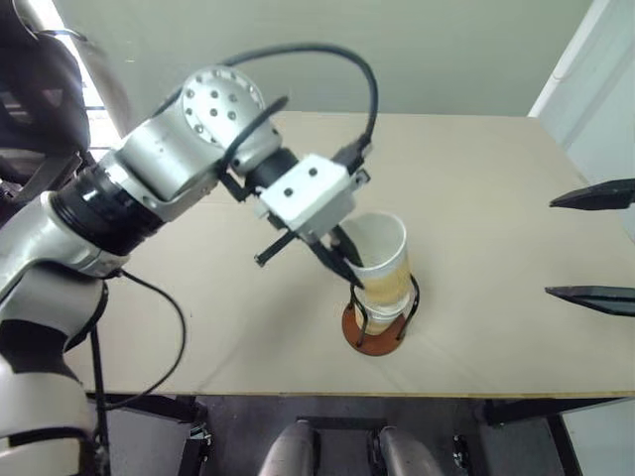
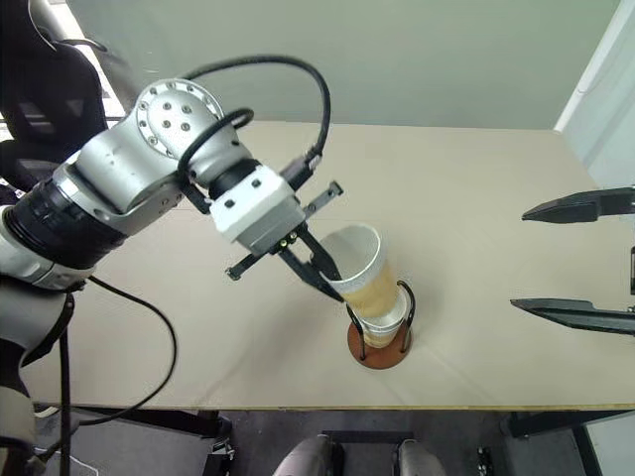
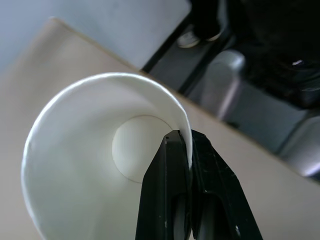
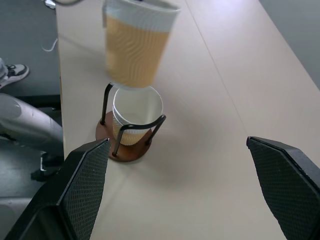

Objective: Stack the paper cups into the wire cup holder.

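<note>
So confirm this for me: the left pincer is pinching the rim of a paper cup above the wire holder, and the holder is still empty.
Not quite. The left pincer does pinch the rim of a paper cup above the wire holder, but the holder is not empty: the right wrist view shows another cup already seated between its wire loops.

- Table [image 1: 496,178]: pale beige top, plain.
- Holder [image 1: 375,327] stands directly on it nr front edge, w/ a cup [image 4: 134,112] seated inside.
</note>
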Tool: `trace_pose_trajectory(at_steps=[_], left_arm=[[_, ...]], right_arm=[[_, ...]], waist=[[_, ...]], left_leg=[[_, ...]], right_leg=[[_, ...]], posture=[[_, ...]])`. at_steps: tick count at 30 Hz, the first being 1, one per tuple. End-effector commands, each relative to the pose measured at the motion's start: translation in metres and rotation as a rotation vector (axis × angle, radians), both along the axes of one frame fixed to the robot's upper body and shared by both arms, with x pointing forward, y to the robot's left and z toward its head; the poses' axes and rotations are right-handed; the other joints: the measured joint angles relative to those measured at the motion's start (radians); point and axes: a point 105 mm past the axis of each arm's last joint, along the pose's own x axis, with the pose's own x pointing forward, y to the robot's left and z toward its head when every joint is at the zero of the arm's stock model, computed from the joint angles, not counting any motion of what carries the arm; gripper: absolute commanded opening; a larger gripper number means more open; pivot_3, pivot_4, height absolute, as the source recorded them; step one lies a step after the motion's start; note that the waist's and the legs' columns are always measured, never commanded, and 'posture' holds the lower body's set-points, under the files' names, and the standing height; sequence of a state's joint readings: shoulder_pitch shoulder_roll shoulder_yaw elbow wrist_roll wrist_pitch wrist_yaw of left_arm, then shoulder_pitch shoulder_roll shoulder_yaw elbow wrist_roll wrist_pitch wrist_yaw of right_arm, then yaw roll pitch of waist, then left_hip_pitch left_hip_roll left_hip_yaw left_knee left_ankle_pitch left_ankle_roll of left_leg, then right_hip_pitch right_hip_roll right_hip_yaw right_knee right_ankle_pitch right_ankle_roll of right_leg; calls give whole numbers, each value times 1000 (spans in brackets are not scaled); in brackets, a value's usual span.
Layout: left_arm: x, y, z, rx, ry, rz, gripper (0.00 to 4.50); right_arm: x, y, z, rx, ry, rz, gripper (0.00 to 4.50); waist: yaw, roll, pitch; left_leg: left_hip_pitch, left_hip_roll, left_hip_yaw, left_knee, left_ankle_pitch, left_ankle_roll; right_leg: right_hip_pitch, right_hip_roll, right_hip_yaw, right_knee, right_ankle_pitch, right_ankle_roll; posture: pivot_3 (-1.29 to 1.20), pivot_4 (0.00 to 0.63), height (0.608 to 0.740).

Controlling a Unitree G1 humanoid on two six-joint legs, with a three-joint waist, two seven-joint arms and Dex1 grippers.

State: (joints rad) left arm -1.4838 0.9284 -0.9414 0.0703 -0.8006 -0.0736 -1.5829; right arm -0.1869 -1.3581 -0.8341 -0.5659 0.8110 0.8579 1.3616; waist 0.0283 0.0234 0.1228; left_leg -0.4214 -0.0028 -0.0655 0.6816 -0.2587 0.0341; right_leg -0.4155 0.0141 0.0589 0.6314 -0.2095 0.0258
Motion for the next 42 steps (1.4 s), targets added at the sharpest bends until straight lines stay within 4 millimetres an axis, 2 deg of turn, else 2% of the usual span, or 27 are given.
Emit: trace_pose_trajectory(at_steps=[1, 5, 13, 17, 23, 31, 34, 42], left_arm=[[1, 1, 1, 38, -29, -37, 42], [7, -2, -4, 43, -17, -37, 42], [34, -13, -12, 50, -39, 25, 42], [28, -14, -14, 53, -10, 8, 42], [33, -13, -27, 94, -15, 13, 42], [36, -16, -32, 90, -14, 22, 42], [36, -17, -31, 84, -10, 22, 669], [39, -21, -25, 41, -22, 41, 3478]], right_arm=[[-6, 1, 7, -14, -50, -18, 4500], [-9, 1, 6, -12, -54, -32, 4500], [-12, 2, 4, -15, -50, -47, 4500], [-12, 2, 2, -15, -47, -50, 4500], [-10, 3, 1, -15, -46, -48, 4500], [-10, 4, 0, -18, -43, -48, 4500], [-10, 4, 0, -18, -41, -47, 4500], [-5, 4, -1, -17, -36, -35, 4500]], waist=[[0, 0, 0], [0, 0, 1], [0, 0, 1], [0, 0, 1], [1, 0, 1], [1, 0, 1], [1, 0, 1], [1, 0, 1]], left_leg=[[0, 0, 0, 0, 0, 0], [0, -1, 0, 1, 0, 0], [-2, -1, 0, 2, 0, 0], [-2, -1, 0, 1, -1, 0], [-2, -1, 0, 1, -2, 0], [-2, -1, 0, 2, -2, 1], [-2, -1, 0, 2, -2, 1], [-2, -1, 0, 2, -2, 1]], right_leg=[[0, 0, 0, 0, 0, 0], [0, 0, 0, -1, 0, 0], [0, -1, 1, -1, 1, 0], [-1, 0, 0, -1, 1, 1], [0, 0, 0, -2, 0, 2], [0, -1, 0, -2, 0, 3], [0, -1, 0, -2, 0, 3], [0, -1, 0, -2, 0, 3]], posture=[[0, 150, 740], [0, 150, 740], [0, 150, 740], [0, 150, 740], [0, 150, 740], [0, 150, 740], [0, 150, 740], [0, 150, 740]])
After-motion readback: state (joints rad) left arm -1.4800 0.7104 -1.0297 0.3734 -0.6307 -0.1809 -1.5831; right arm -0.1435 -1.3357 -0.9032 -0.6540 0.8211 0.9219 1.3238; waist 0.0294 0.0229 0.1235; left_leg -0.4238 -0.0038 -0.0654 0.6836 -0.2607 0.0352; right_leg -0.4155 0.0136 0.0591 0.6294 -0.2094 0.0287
